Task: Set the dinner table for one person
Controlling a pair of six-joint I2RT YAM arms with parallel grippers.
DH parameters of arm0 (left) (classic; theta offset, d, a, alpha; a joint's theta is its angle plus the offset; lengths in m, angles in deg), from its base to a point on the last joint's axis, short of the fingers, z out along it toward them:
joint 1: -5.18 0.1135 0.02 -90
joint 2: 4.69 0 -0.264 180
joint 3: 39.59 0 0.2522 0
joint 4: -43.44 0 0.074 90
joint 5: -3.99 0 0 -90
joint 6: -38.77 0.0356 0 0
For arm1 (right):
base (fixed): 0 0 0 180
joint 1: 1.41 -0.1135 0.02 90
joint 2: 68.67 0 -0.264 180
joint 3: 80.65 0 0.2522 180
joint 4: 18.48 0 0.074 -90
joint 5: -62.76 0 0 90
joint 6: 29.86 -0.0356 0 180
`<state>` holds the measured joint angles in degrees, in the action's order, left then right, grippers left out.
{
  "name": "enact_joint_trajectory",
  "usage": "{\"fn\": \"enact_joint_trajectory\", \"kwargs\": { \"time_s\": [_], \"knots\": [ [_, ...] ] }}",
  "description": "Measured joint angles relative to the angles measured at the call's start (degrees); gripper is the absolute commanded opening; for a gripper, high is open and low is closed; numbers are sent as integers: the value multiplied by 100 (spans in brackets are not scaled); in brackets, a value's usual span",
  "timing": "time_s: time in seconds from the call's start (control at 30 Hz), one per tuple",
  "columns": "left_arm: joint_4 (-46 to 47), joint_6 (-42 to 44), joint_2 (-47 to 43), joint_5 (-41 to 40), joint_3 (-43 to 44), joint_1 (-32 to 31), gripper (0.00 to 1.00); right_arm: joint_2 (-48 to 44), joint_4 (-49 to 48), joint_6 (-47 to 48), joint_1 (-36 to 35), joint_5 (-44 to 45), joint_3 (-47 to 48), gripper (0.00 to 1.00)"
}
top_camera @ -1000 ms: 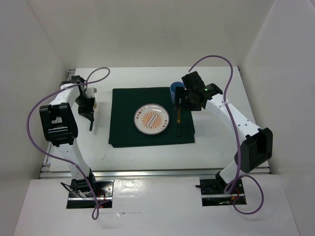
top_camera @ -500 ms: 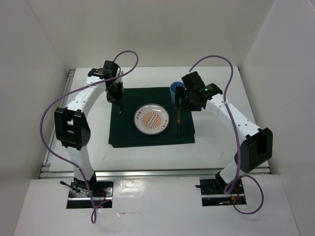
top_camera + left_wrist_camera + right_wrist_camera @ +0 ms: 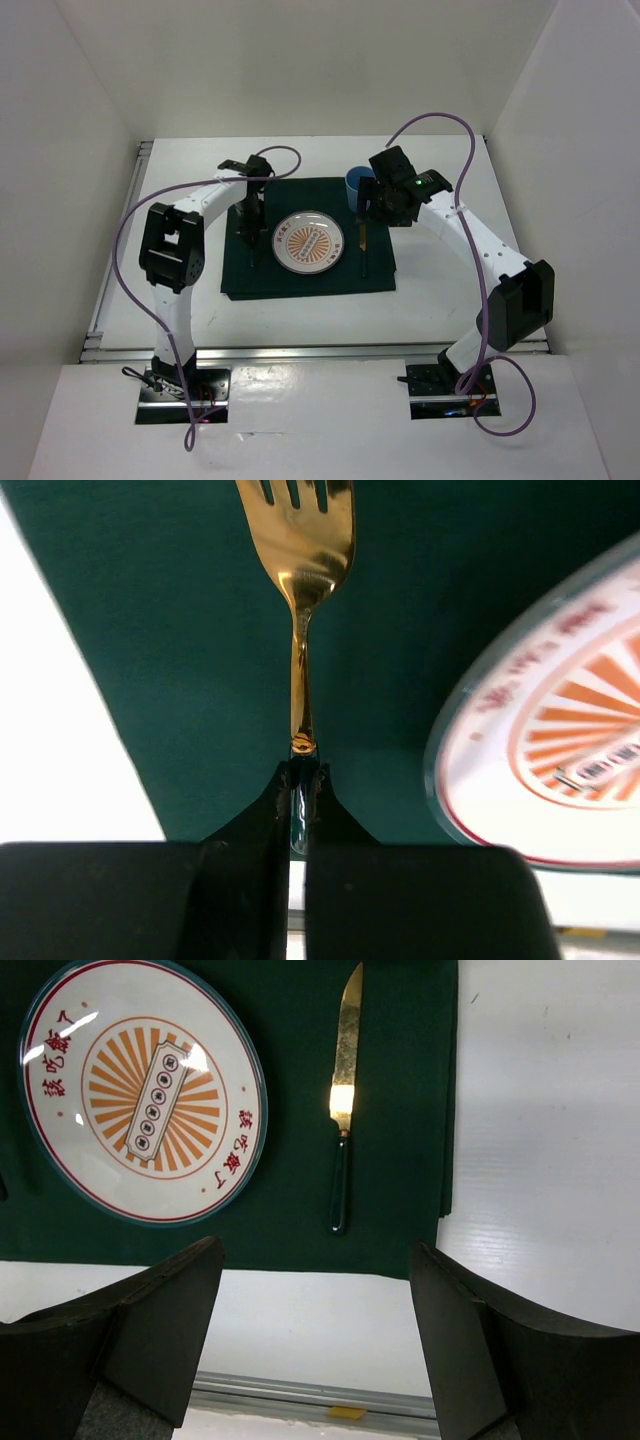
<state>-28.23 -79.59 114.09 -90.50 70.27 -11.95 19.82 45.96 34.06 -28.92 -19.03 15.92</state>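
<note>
I saw left gripper (image 3: 303, 770) pinching fork (image 3: 301, 600) handle, left of plate (image 3: 308, 242); whether fork touched placemat (image 3: 150, 630), unclear. Right gripper (image 3: 315, 1250) fingers wide, empty; knife (image 3: 343, 1110) right of plate.

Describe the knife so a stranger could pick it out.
On the white tabletop lies a dark green rectangular cloth placemat holding a round white plate with an orange sunburst. The knife lies right of the plate: gold blade, slim dark handle, unlike the gold fork held in the left gripper.
</note>
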Motion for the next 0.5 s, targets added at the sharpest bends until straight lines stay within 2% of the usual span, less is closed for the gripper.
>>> {"fn": "enact_joint_trajectory", "kwargs": {
  "time_s": [0.27, 0.5],
  "knots": [
    [9, -199, 323, -647, -42, 17, 0, 2, 2, -2, 0, 46, 0, 82],
    [0, -186, 446, -734, -39, 22, 0, 9, 9, -2, 0, 52, 0, 82]
  ]
}}
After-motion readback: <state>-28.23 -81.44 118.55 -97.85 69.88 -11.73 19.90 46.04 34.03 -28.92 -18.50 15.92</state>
